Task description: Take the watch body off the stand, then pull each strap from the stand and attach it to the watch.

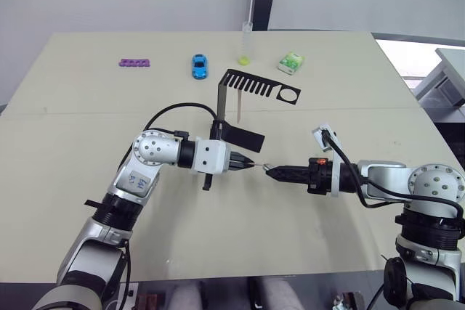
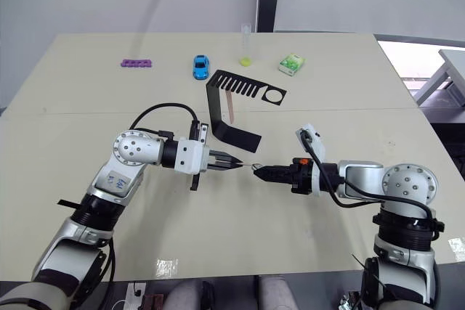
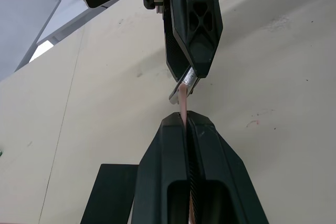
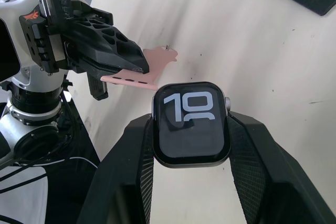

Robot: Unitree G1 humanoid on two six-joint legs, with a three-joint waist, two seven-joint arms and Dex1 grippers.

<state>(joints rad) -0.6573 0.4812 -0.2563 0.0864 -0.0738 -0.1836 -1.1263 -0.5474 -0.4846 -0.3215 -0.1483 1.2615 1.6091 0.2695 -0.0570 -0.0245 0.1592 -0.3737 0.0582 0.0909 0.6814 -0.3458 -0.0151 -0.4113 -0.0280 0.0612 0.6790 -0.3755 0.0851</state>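
A: What's nearest the front edge of the table (image 1: 65,143)?

B: The two grippers, tip to tip over the middle of it. The right gripper (image 4: 190,129) is clamped on the watch body (image 4: 191,123), one finger on each side rim, so the screen faces the far side of the table and the strap slot points toward the other arm.

A: And the left one?

B: The left gripper (image 2: 234,162) is pinched tight on a strap (image 4: 137,75), flat between its fingers, with the free end sticking out toward the watch. I judge that grip keeps the band stiff enough to slide into the slot. The strap end is just beside the case, and whether it's seated I can't tell.

A: How does the watch look?

B: Rounded square, silver rim, dark face with large pale digits lit.

A: Farther back?

B: The stand (image 2: 225,117) sits upright past the grippers, its slotted arm reaching right to a ring. The second strap (image 2: 229,107) hangs from that arm, so one attachment remains. Beyond, near the far edge, a purple strip (image 1: 134,62), a blue toy car (image 1: 199,65), a clear tube (image 1: 245,43) and a green-and-white box (image 1: 290,62).
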